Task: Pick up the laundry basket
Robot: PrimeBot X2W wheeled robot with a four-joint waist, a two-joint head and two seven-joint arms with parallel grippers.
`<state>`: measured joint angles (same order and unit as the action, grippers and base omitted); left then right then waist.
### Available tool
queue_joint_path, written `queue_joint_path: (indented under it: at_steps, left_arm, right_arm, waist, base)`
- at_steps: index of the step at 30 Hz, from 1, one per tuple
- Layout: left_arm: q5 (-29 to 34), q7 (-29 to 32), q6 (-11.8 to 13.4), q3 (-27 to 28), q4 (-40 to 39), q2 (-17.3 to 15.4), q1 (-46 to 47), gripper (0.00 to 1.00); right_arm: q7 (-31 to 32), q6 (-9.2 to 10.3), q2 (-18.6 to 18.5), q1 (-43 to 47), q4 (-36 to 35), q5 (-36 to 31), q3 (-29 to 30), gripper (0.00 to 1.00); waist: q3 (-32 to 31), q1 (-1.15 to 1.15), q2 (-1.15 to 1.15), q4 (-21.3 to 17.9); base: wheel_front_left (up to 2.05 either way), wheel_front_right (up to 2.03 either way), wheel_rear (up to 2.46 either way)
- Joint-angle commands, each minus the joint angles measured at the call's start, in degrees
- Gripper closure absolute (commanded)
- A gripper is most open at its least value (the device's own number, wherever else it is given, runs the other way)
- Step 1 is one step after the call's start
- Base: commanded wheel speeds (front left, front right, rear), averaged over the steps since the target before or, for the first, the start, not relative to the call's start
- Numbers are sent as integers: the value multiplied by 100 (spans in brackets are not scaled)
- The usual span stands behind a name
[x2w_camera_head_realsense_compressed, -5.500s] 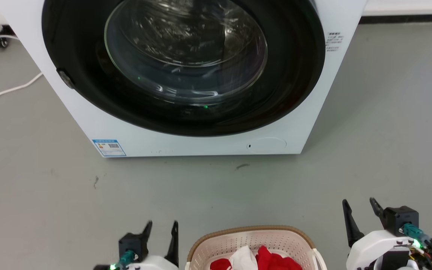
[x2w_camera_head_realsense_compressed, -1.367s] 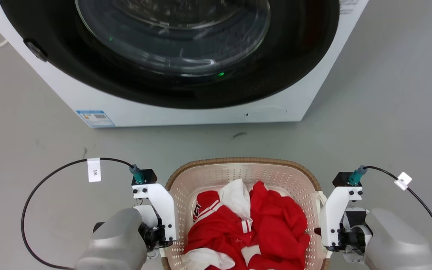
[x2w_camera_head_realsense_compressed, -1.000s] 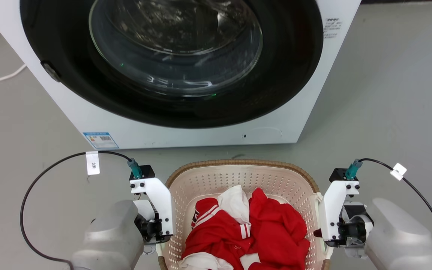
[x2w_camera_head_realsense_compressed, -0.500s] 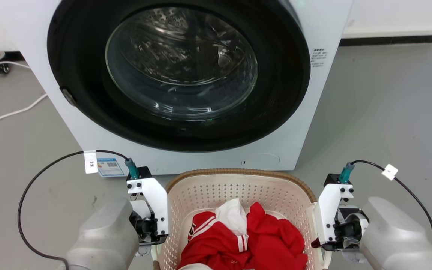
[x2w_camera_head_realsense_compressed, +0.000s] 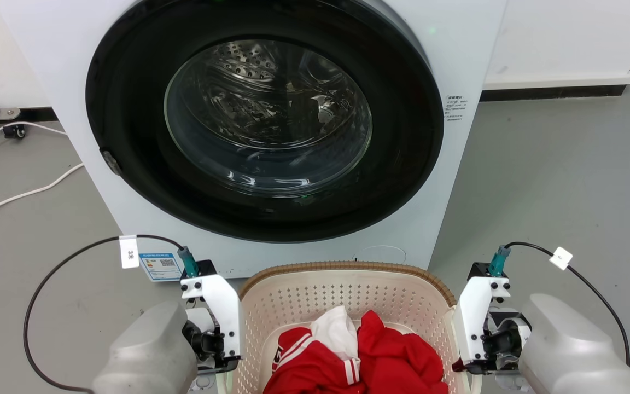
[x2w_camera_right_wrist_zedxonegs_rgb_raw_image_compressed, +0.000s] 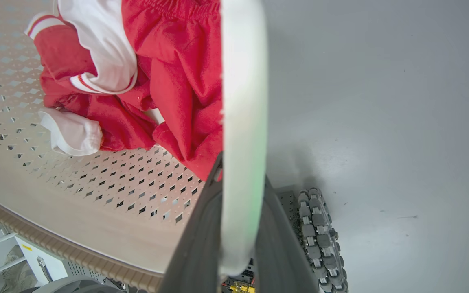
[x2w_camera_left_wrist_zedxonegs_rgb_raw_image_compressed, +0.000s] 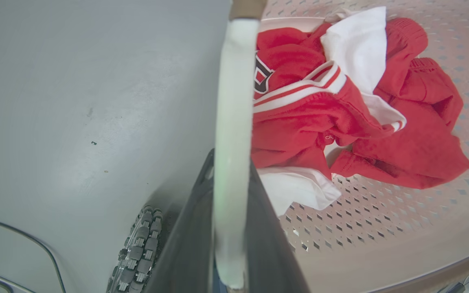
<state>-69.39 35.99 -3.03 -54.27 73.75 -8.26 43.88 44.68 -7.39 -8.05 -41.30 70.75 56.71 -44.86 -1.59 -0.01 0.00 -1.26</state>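
The basket (x2w_camera_head_realsense_compressed: 342,298) is matt cream plastic punched with small holes, its rim (x2w_camera_head_realsense_compressed: 348,266) a brown braided-look moulding, and the clothes (x2w_camera_head_realsense_compressed: 397,361) inside are soft red and white cloth. The washer (x2w_camera_head_realsense_compressed: 471,54) has a glossy white shell and a shiny black door (x2w_camera_head_realsense_compressed: 405,164) with clear glass over a metal drum (x2w_camera_head_realsense_compressed: 238,68); the floor (x2w_camera_head_realsense_compressed: 555,180) is smooth, dull grey.

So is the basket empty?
No, red and white clothes lie inside the laundry basket.
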Motion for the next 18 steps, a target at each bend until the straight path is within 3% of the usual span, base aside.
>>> queue_joint_path:
  at_steps: [1, 18]
  left_arm:
    - [-33, 13, 2, 32, 3, -17, -41, 100]
    - [-55, 32, -21, 14, 5, 37, -121, 100]
  right_arm:
    - [-6, -18, 35, -76, 17, 20, -17, 100]
    - [-41, -18, 71, 19, 92, 84, -105, 100]
  waist:
    - [-11, 1, 0, 1]
    - [-63, 1, 0, -5]
  base:
    - [0, 0, 0]
    - [0, 0, 0]
